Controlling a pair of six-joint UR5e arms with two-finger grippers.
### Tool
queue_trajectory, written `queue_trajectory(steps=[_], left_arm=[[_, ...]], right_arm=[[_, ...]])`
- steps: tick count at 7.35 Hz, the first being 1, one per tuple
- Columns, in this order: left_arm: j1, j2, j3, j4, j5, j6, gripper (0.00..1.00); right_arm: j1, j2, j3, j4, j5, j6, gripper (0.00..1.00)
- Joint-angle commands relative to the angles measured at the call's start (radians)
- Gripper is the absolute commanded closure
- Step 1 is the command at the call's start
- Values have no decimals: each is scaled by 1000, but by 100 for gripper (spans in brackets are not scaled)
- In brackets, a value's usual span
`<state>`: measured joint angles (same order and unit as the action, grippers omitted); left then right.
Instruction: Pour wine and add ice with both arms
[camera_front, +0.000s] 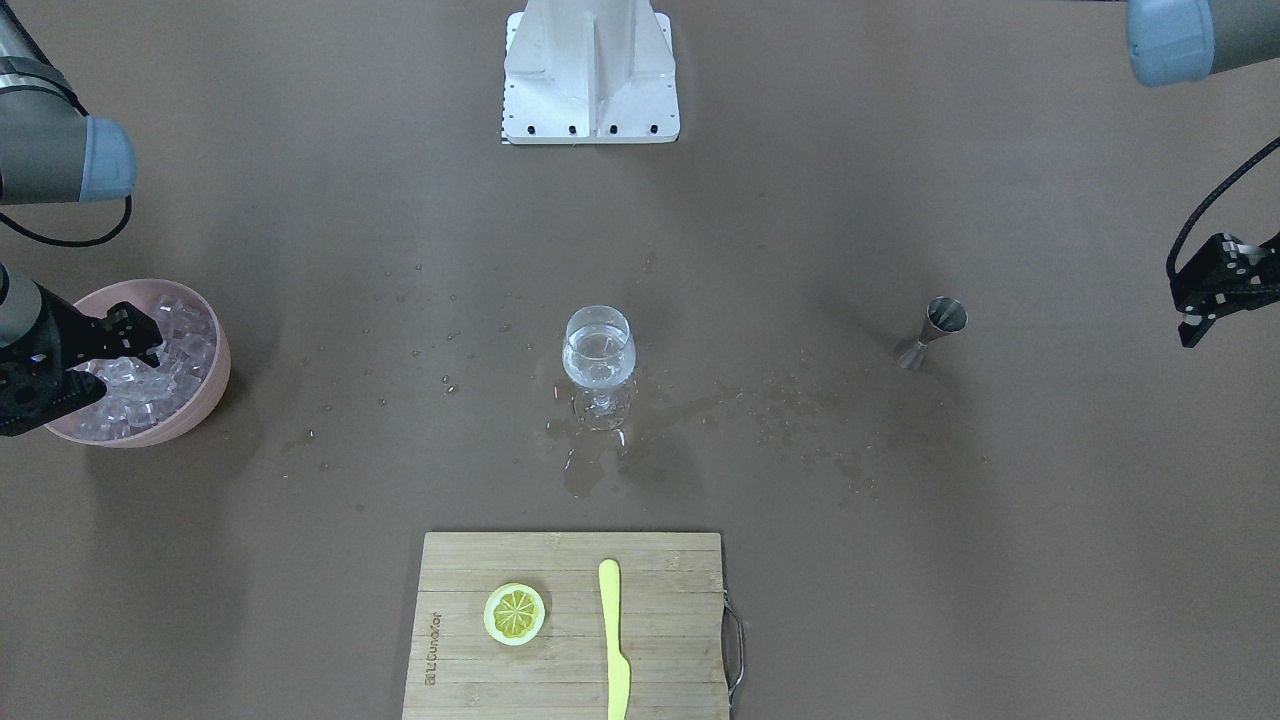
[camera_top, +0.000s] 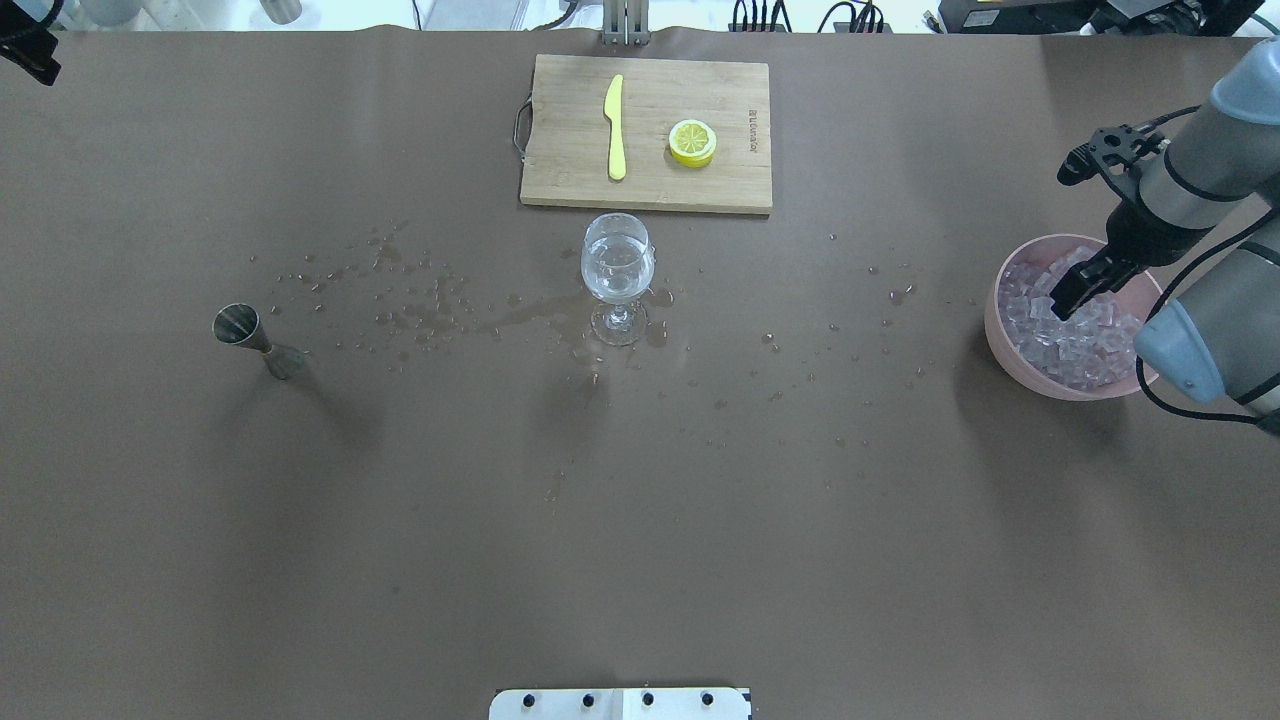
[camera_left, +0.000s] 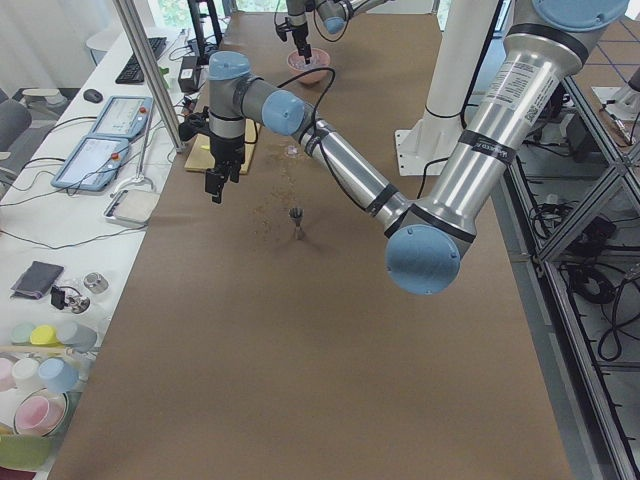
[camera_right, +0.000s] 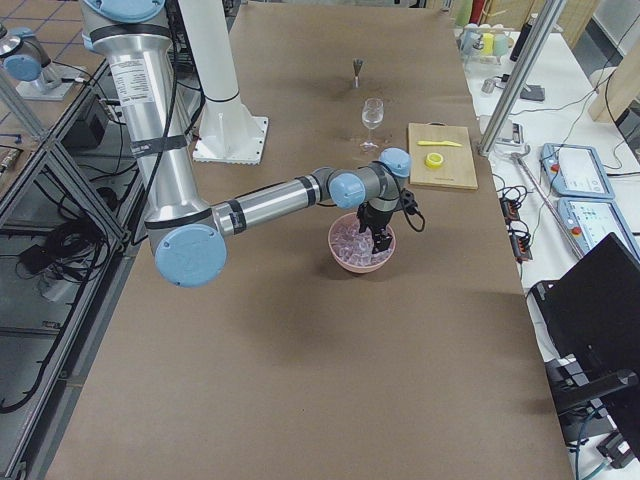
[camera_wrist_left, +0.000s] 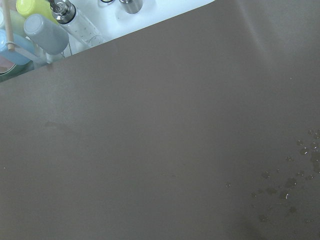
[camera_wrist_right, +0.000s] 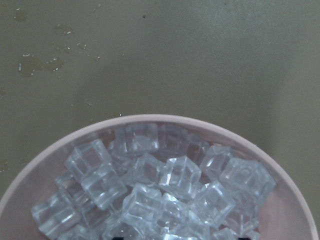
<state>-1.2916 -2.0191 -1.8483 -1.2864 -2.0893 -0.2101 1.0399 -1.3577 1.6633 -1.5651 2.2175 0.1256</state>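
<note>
A stemmed glass (camera_front: 598, 362) stands mid-table with some clear wine (camera_top: 617, 278) in it. The ice (camera_wrist_right: 160, 185), a heap of clear cubes, fills a pink bowl (camera_top: 1012, 335) at my right end of the table. My right gripper (camera_front: 120, 368) is dipped into that heap, and its fingers look open around the cubes. Off at the table's left end, my left gripper (camera_front: 1185, 305) hangs open and empty above the surface, well apart from the steel jigger (camera_front: 935, 330), which stands upright.
A wooden cutting board (camera_top: 560, 175) on the far side of the glass carries a yellow knife (camera_top: 615, 125) and a lemon slice (camera_top: 692, 142). Spilled drops and a puddle (camera_top: 520, 315) lie around the glass. The white base column (camera_front: 590, 70) stands at the robot's edge.
</note>
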Motion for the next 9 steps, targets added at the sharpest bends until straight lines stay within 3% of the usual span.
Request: queue_trajectory(steps=[1,3,5,7,9], left_arm=[[0,0,-2,-1,0,0,2],[0,0,-6,1,2,0,2],[-2,0,-8,1,2,0,2],[-2,2,-20,5,0,-2,2],[-3,5,-35,19,0,3,2]], right_arm=[[0,-5,3,-3,8,23,39],[-1,-11,3,2,22,29,73],[-1,-9,3,8,36,29,95],[38,6,50,-7,72,29,100],[90,23,79,2,193,67,100]])
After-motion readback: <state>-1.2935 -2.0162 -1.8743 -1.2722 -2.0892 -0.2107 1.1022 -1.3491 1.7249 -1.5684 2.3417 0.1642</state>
